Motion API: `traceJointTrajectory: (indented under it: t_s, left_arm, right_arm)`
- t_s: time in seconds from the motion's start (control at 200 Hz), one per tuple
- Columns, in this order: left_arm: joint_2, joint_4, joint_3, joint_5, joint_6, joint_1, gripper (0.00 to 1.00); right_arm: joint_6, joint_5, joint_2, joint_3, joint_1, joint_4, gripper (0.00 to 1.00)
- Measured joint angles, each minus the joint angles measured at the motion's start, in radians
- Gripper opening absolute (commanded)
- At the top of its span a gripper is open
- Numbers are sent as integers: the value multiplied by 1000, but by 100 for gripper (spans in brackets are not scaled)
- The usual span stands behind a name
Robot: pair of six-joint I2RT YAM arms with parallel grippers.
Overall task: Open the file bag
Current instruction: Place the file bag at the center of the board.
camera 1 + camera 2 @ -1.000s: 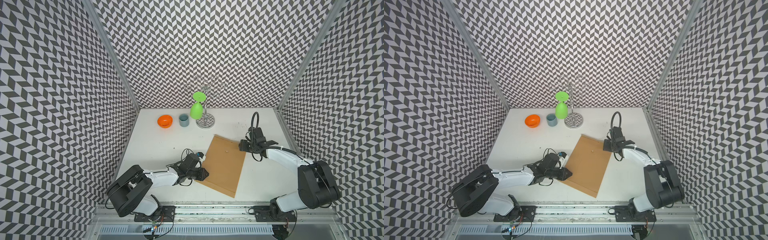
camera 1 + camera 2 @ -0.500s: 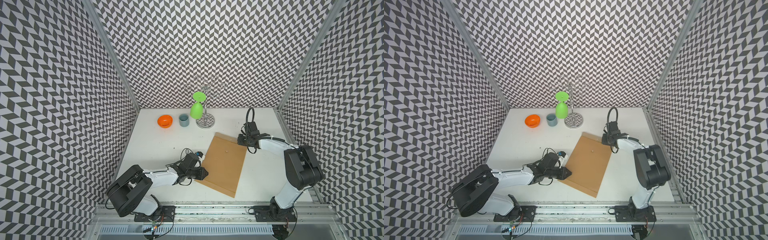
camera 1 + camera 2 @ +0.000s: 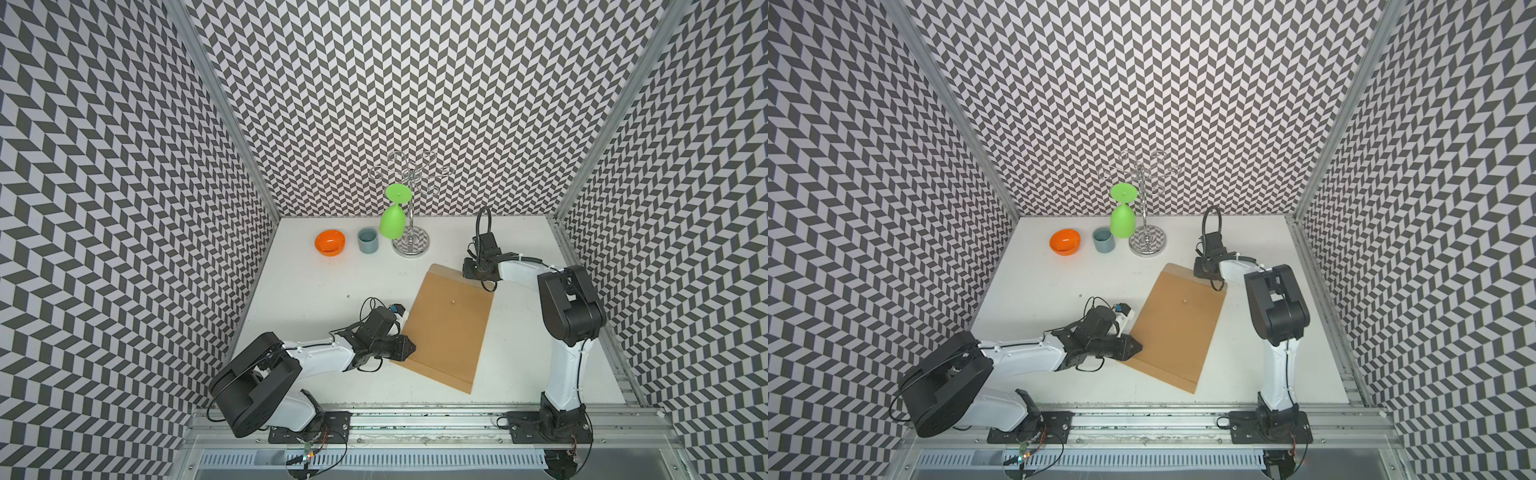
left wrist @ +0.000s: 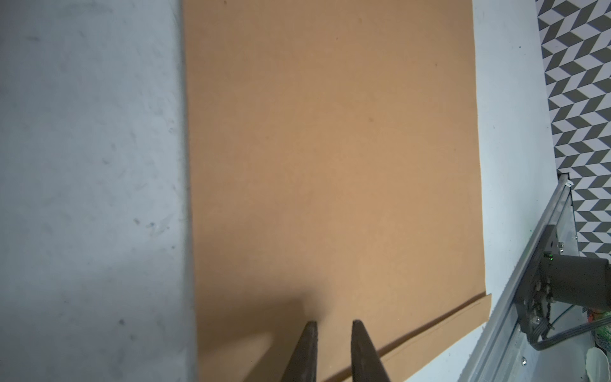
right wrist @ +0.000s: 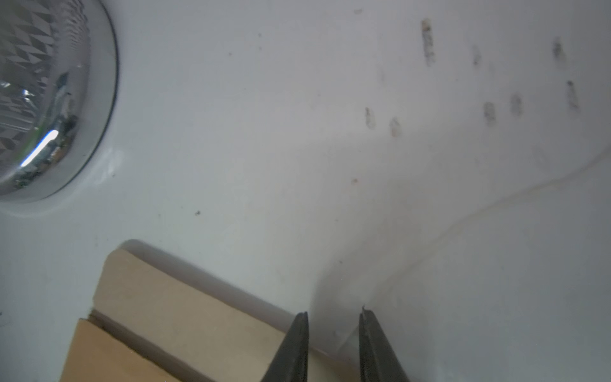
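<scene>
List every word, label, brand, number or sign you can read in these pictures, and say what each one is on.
None: no view shows any readable text.
The file bag is plain brown paper with no print, in both top views and both wrist views.
The orange bowl and the blue-grey cup carry no visible marks.
The small blue part near the left arm's wrist is too small to tell whether it bears any text.

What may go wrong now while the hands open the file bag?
The right hand sits at one corner of the flap, so the paper may slip out or tear. The left hand only rests at one edge of the file bag; it may pivot. The metal stand is near and could be bumped.
</scene>
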Motion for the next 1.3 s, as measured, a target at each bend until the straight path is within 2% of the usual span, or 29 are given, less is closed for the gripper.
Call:
traceJointTrajectory:
  t_s: [0.391,0.551,0.636,0.866,1.137,1.237,1.302]
  left_arm:
    - [13,17,-10,4,-11,0,21]
    - [20,59,-29,18,-24,4,21]
    - [20,68,-32,19,-28,4,21]
    - [27,78,-32,23,-40,4,21]
    - [28,82,-32,26,-41,4,21]
    - [28,82,-32,26,-41,6,21]
    - [28,82,-32,27,-41,7,21]
  right_arm:
    - [-44,-23,79,121,83,-29,29]
    - [-37,-18,55,129,81,-80,51]
    - [-36,-9,11,116,77,-100,60]
    - [-18,61,-221,-14,63,-95,71]
    - [20,79,-441,-318,17,-61,77]
    - [32,83,-505,-414,10,-60,75]
    - [35,82,-529,-450,1,-56,66]
